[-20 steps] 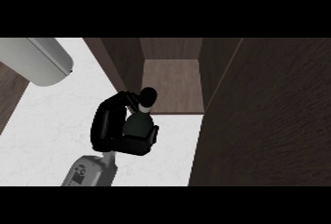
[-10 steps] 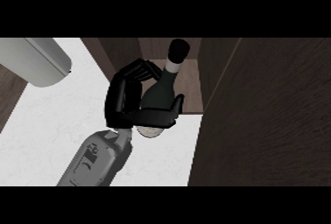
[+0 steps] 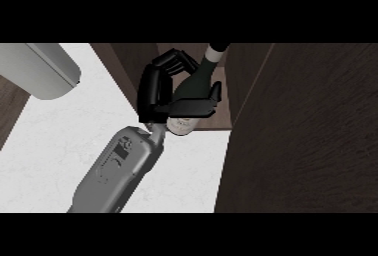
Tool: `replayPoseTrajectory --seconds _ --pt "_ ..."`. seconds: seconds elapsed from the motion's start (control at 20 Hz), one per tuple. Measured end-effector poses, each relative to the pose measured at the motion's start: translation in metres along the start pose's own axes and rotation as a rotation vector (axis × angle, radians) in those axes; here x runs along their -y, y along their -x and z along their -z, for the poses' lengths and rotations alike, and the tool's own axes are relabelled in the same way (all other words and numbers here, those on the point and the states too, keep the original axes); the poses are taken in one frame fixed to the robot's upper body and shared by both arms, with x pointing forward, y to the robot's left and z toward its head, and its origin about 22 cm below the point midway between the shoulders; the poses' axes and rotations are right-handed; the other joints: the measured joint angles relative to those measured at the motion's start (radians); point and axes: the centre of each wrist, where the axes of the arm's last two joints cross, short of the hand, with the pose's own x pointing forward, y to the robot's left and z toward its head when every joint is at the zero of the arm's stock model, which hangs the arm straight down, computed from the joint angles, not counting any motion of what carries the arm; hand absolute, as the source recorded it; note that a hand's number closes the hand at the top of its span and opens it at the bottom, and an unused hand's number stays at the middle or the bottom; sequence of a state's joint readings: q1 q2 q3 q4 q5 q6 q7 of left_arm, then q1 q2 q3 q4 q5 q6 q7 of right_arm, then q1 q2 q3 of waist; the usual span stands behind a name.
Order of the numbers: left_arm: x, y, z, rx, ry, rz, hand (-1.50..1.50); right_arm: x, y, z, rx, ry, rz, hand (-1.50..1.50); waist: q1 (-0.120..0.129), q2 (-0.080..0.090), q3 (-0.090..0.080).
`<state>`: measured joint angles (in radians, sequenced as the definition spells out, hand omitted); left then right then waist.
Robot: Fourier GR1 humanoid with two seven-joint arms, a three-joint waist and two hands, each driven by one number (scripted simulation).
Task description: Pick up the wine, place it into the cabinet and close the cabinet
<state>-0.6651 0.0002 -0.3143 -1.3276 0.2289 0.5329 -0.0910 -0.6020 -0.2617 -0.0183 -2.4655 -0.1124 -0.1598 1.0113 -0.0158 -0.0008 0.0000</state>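
Observation:
The wine bottle (image 3: pixel 198 85) is dark with a black-capped neck and a pale base. It tilts with its neck pointing away from me into the open cabinet (image 3: pixel 238 70), and its base hangs over the cabinet's front edge. My left hand (image 3: pixel 151 95) is shut on the bottle: the fingers (image 3: pixel 173 62) curl over its far side and the thumb (image 3: pixel 196 106) crosses its near side. The grey forearm (image 3: pixel 118 170) rises from the lower left. My right hand does not show.
The cabinet's dark wooden door (image 3: pixel 310 135) stands open and fills the right side. A grey rounded appliance (image 3: pixel 44 70) sits at the upper left on the white counter (image 3: pixel 52 155). A dark wood strip (image 3: pixel 11 110) borders the far left.
My left hand has carried the bottle away from me and to the right, from above the counter to the cabinet opening. The bottle's neck now reaches inside.

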Motion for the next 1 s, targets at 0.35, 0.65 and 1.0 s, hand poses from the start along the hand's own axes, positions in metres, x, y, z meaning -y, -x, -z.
replayPoseTrajectory --seconds 0.35,0.65,1.0 --pt "-0.004 0.018 0.012 0.039 0.006 0.117 1.5 0.004 0.004 0.0 -0.014 0.01 -0.001 -1.5 0.003 0.001 0.0" --pt "-0.004 0.038 0.01 0.029 0.004 0.149 1.5 0.008 0.002 0.002 -0.012 0.011 -0.012 -1.5 0.0 0.001 0.0" --pt "-0.004 0.06 0.013 0.006 -0.008 0.16 1.5 0.008 0.002 0.003 -0.011 0.002 -0.001 -1.5 -0.006 0.002 0.0"
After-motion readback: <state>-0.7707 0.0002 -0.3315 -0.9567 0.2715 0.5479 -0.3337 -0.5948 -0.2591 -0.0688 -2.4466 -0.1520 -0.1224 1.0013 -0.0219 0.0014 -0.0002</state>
